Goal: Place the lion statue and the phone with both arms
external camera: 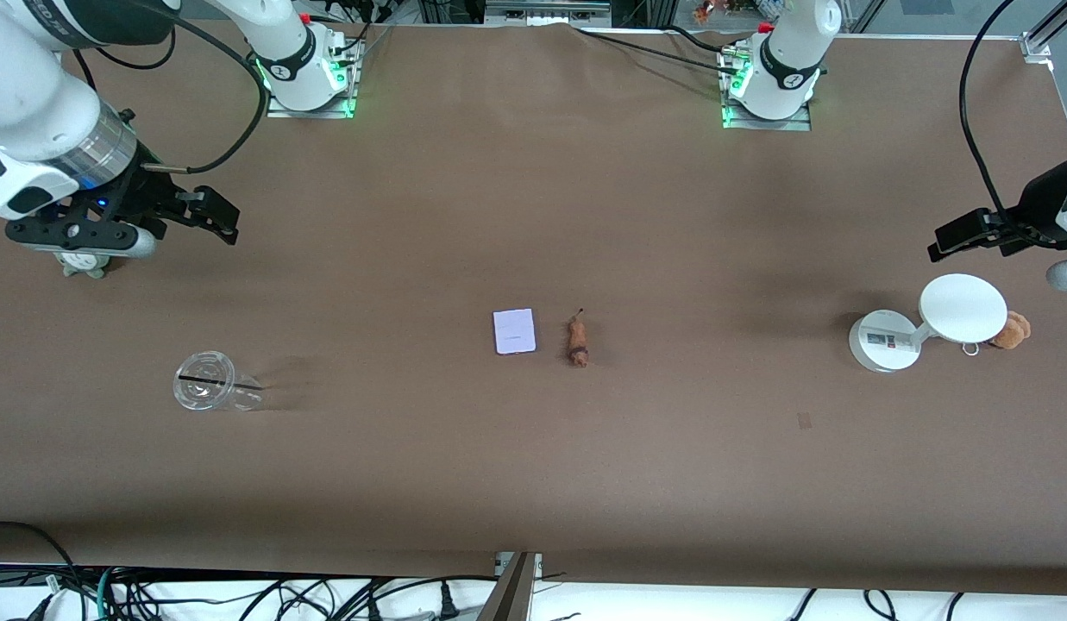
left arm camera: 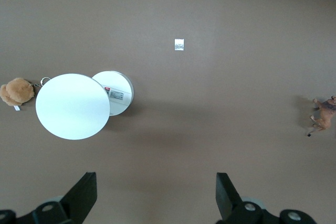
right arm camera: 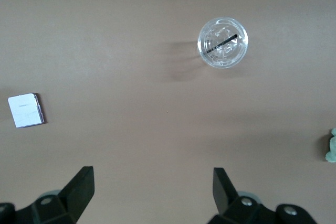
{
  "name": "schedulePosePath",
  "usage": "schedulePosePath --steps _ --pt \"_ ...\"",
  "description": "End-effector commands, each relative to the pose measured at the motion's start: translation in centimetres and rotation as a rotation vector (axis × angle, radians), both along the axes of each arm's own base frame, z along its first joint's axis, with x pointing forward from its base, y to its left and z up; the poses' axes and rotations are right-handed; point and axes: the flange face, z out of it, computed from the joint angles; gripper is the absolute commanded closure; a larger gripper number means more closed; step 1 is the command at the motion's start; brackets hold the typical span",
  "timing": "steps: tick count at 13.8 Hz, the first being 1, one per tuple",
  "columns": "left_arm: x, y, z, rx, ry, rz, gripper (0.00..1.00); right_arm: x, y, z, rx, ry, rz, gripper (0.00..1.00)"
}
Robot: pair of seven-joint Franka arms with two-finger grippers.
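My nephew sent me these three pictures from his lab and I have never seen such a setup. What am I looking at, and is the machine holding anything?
These are two white robot arms at a brown table. The wide picture is from a high camera facing them; the other two are from cameras on each arm's wrist, looking down past its two fingers.

Mid-table lie a pale phone and, beside it, a tiny orange-brown lion statue. Toward the left arm's end stand a white stand and a brown plush; toward the right arm's end, a clear plastic cup and a grey-green plush.

The left hand hangs open over the table beside the stand, the right hand open over bare table. Neither holds anything.
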Motion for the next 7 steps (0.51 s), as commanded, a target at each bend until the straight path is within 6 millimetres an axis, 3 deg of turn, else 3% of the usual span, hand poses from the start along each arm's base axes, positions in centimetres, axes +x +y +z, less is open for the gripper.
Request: schedulePosePath --steps 1,7 --pt "0.3 0.0 0.5 0.017 -0.005 -0.009 0.00 0.5 0.9 0.5 0.014 -0.003 0.001 0.00" --pt "1.0 0.2 -0.5 0.014 0.009 -0.008 0.00 0.8 1.7 -0.8 0.010 0.018 0.019 0.00"
